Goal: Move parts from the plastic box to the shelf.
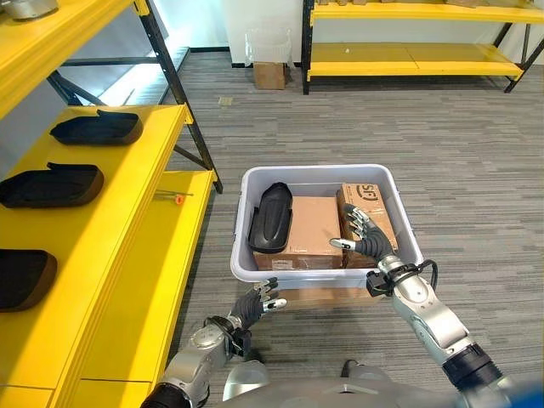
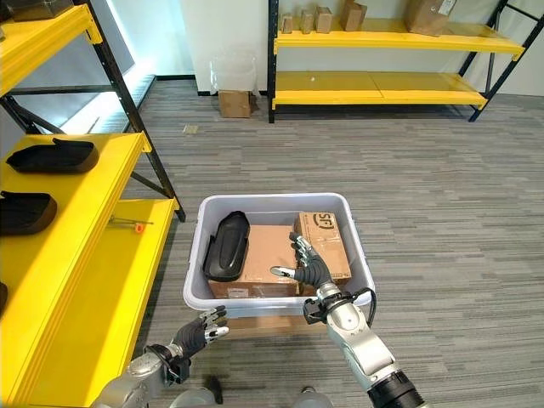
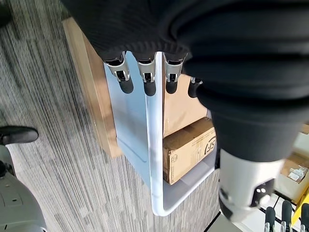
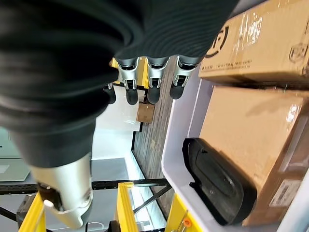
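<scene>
A pale grey plastic box (image 1: 323, 172) stands on the floor in front of me. Inside it, a black moulded part (image 1: 270, 218) leans at the left, beside two cardboard cartons (image 1: 311, 229). My right hand (image 1: 367, 236) hovers open over the right-hand carton (image 1: 369, 206), holding nothing; its wrist view shows the black part (image 4: 217, 183) past its fingers (image 4: 154, 84). My left hand (image 1: 256, 304) hangs open just outside the box's near wall (image 3: 130, 125), empty. On the yellow shelf (image 1: 127, 221) at the left lie three more black parts (image 1: 96, 129) (image 1: 51, 185) (image 1: 21, 276).
An orange-tipped tool (image 1: 174, 198) lies on the shelf's lower board. A wooden board (image 1: 316, 296) sticks out under the box. Far back stand another yellow rack (image 1: 408, 59), a small carton (image 1: 269, 75) and a clear bin (image 1: 268, 42). Grey carpet surrounds the box.
</scene>
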Robot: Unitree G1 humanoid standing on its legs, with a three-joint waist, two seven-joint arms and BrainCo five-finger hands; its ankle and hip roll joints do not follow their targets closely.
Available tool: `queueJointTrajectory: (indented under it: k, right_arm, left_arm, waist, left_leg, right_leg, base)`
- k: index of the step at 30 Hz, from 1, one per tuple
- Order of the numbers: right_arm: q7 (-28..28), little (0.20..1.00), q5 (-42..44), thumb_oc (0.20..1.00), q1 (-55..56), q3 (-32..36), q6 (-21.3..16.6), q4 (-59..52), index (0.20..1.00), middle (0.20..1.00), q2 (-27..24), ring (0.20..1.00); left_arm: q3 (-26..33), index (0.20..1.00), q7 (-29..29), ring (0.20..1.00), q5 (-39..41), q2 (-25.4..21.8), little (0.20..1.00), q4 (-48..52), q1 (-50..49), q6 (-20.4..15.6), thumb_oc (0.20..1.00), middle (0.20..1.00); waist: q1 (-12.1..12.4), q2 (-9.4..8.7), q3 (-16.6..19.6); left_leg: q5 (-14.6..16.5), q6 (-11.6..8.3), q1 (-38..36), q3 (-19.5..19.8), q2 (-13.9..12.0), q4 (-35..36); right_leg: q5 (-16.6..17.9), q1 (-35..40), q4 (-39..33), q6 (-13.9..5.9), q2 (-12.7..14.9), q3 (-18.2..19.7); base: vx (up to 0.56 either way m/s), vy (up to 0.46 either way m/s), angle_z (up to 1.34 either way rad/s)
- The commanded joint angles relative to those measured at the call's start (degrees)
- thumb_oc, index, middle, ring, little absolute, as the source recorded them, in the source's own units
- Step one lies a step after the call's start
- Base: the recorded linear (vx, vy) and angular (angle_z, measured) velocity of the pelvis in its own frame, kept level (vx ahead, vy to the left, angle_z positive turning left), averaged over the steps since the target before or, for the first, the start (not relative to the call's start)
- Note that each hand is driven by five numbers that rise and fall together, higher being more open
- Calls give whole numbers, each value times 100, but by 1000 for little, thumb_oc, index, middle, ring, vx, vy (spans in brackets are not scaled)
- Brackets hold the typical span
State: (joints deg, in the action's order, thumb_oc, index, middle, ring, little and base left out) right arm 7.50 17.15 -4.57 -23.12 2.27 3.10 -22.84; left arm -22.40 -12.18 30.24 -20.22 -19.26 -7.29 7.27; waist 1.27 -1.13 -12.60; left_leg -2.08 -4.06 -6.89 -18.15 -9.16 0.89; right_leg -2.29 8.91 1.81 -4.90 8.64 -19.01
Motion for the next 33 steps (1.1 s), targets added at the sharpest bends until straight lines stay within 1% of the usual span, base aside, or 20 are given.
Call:
queueJointTrajectory:
  k: [1, 2, 5, 6, 7, 8, 11, 13, 14, 17, 18, 19, 22, 24, 25, 28, 30, 31, 32, 33]
  right_arm:
    - [151, 1000, -566, 1000, -656, 138, -394, -45, 1000, 1000, -187, 1000]
    - [136, 1000, -611, 1000, -702, 137, -384, -21, 1000, 1000, -196, 1000]
    - [229, 1000, -1217, 1000, -1234, 128, -431, 270, 1000, 1000, -271, 1000]
    - [315, 1000, -1602, 1000, -1709, 91, -372, 504, 1000, 1000, -331, 1000]
    - [321, 1000, -1754, 1000, -1836, 87, -384, 567, 1000, 1000, -356, 1000]
    - [276, 1000, -2283, 1000, -2235, 53, -421, 746, 1000, 1000, -438, 1000]
    - [179, 1000, -2770, 1000, -3054, -173, -340, 1115, 1000, 1000, -666, 1000]
    - [221, 1000, -2918, 1000, -3400, -304, -384, 1377, 1000, 1000, -784, 1000]
    - [293, 1000, -3225, 1000, -3865, -472, -487, 1728, 1000, 1000, -960, 1000]
    - [378, 1000, -3589, 1000, -4142, -640, -550, 1978, 1000, 1000, -1152, 1000]
    - [380, 1000, -3589, 1000, -4148, -643, -553, 1983, 1000, 1000, -1149, 1000]
    - [559, 1000, -3796, 1000, -4356, -774, -592, 2279, 1000, 1000, -1194, 1000]
    - [807, 1000, -4068, 1000, -4698, -993, -620, 2811, 1000, 1000, -1221, 1000]
    - [927, 1000, -4270, 1000, -4940, -1182, -578, 3185, 1000, 1000, -1219, 1000]
    - [971, 1000, -4303, 1000, -5020, -1286, -541, 3368, 1000, 1000, -1200, 1000]
    - [1149, 1000, -4611, 1000, -5298, -1553, -373, 4040, 1000, 1000, -1142, 1000]
    - [1179, 1000, -4618, 1000, -5402, -1631, -338, 4327, 1000, 1000, -1112, 1000]
    - [1126, 1000, -4550, 1000, -5474, -1680, -235, 4489, 1000, 1000, -1091, 1000]
    - [1105, 1000, -4565, 1000, -5586, -1790, -16, 4838, 1000, 1000, -1038, 1000]
    - [1129, 1000, -4788, 1000, -5670, -1905, 73, 5174, 1000, 1000, -1001, 1000]
  left_arm:
    - [-98, 1000, -85, 1000, 68, -74, 1000, 476, 226, 78, 1000, 1000]
    - [-101, 1000, -91, 1000, 67, -84, 1000, 477, 234, 90, 1000, 1000]
    - [-132, 1000, -193, 1000, 79, -188, 1000, 502, 285, 173, 1000, 1000]
    - [-162, 1000, -277, 1000, 104, -277, 1000, 524, 385, 195, 1000, 1000]
    - [-169, 1000, -296, 1000, 128, -306, 1000, 536, 415, 195, 1000, 1000]
    - [-189, 1000, -364, 1000, 202, -385, 1000, 557, 514, 150, 1000, 1000]
    - [-222, 1000, -424, 1000, 340, -549, 1000, 654, 799, 52, 1000, 1000]
    - [-253, 1000, -287, 1000, 176, -632, 1000, 726, 958, -138, 1000, 1000]
    - [-266, 1000, -155, 1000, -93, -927, 1000, 1032, 1180, -689, 1000, 1000]
    - [-116, 1000, -86, 1000, 214, -1137, 1000, 1637, 1301, -855, 1000, 1000]
    - [-111, 1000, -85, 1000, 215, -1138, 1000, 1641, 1300, -852, 1000, 1000]
    - [-57, 1000, -93, 1000, 303, -1242, 1000, 1935, 1416, -1020, 1000, 1000]
    - [19, 1000, 30, 1000, 562, -1287, 1000, 2266, 1559, -1221, 1000, 1000]
    - [83, 1000, 98, 1000, 667, -1298, 1000, 2399, 1635, -1279, 1000, 1000]
    - [106, 1000, 107, 1000, 714, -1297, 1000, 2438, 1646, -1268, 1000, 1000]
    - [97, 1000, 22, 1000, 702, -1304, 1000, 2547, 1655, -1231, 1000, 1000]
    - [94, 1000, 2, 1000, 686, -1314, 1000, 2557, 1642, -1222, 1000, 1000]
    - [75, 1000, 2, 1000, 685, -1319, 1000, 2553, 1644, -1216, 1000, 1000]
    - [38, 1000, -26, 1000, 733, -1324, 1000, 2538, 1644, -1198, 1000, 1000]
    - [22, 1000, -42, 1000, 675, -1326, 1000, 2531, 1654, -1199, 1000, 1000]
  waist:
    - [175, 48, -216]
    - [187, 48, -224]
    - [347, 60, -316]
    - [456, 99, -409]
    - [487, 112, -442]
    - [567, 149, -564]
    - [734, 223, -849]
    - [814, 267, -990]
    - [958, 325, -1211]
    - [1121, 406, -1406]
    - [1117, 403, -1403]
    - [1225, 417, -1525]
    - [1362, 446, -1655]
    - [1465, 448, -1719]
    - [1515, 422, -1719]
    - [1679, 441, -1719]
    - [1731, 459, -1719]
    - [1762, 470, -1719]
    - [1825, 491, -1719]
    - [1875, 519, -1719]
  left_leg:
    - [-12, -160, 157, 326, -326, -318]
    - [-17, -165, 176, 340, -329, -326]
    - [-50, -192, 394, 472, -343, -458]
    - [-75, -209, 592, 566, -346, -555]
    - [-80, -215, 645, 591, -345, -580]
    - [-79, -222, 826, 666, -335, -672]
    - [-89, -233, 1190, 791, -315, -827]
    - [-106, -239, 1360, 869, -298, -879]
    - [-114, -233, 1643, 976, -238, -965]
    - [-138, -180, 1872, 1081, -146, -975]
    - [-137, -179, 1881, 1084, -144, -980]
    - [-148, -160, 2047, 1157, -108, -1041]
    - [-149, -125, 2243, 1263, -43, -1098]
    - [-152, -99, 2409, 1325, -4, -1149]
    - [-42, -136, 2442, 1372, 16, -1189]
    - [-37, -102, 2753, 1474, 61, -1314]
    - [-37, -86, 2852, 1500, 79, -1350]
    - [-39, -75, 2911, 1515, 94, -1368]
    - [-35, -49, 3042, 1534, 121, -1418]
    - [-33, -28, 3152, 1560, 145, -1454]
  right_leg:
    - [-133, -102, 502, -96, 240, 80]
    - [-137, -112, 515, -94, 241, 70]
    - [-164, -217, 639, -70, 260, -12]
    - [-185, -348, 745, -54, 280, -62]
    - [-193, -380, 772, -52, 286, -74]
    - [-219, -507, 873, -49, 311, -111]
    - [-266, -779, 1078, -46, 364, -171]
    - [-293, -901, 1168, -38, 388, -223]
    - [-343, -1161, 1358, -40, 448, -281]
    - [-361, -1390, 1510, -48, 504, -389]
    - [-364, -1398, 1517, -49, 507, -391]
    - [-366, -1547, 1655, -45, 538, -458]
    - [-399, -1726, 1831, -32, 578, -569]
    - [-412, -1859, 1944, -28, 611, -641]
    - [-524, -1890, 2033, -83, 633, -617]
    - [-549, -2145, 2264, -80, 705, -723]
    - [-557, -2226, 2336, -80, 732, -758]
    - [-564, -2274, 2380, -79, 748, -781]
    - [-573, -2390, 2477, -85, 781, -824]
    - [-582, -2494, 2553, -90, 809, -843]
  base:
    - [70, -24, 1]
    - [64, -16, 11]
    - [33, -3, 25]
    - [-26, 9, 29]
    - [-78, 20, 23]
    - [-93, 14, 17]
    - [-164, 3, 18]
    - [-173, 0, 22]
    - [-206, 11, 18]
    - [-133, -4, 17]
    - [-102, -58, 25]
    - [-99, -68, 24]
    - [-88, -63, 21]
    - [-37, -75, 18]
    - [6, -85, 13]
    - [-21, -61, 21]
    - [-29, -28, 6]
    - [-47, -41, 14]
    - [-57, -41, 15]
    - [-51, -33, 9]
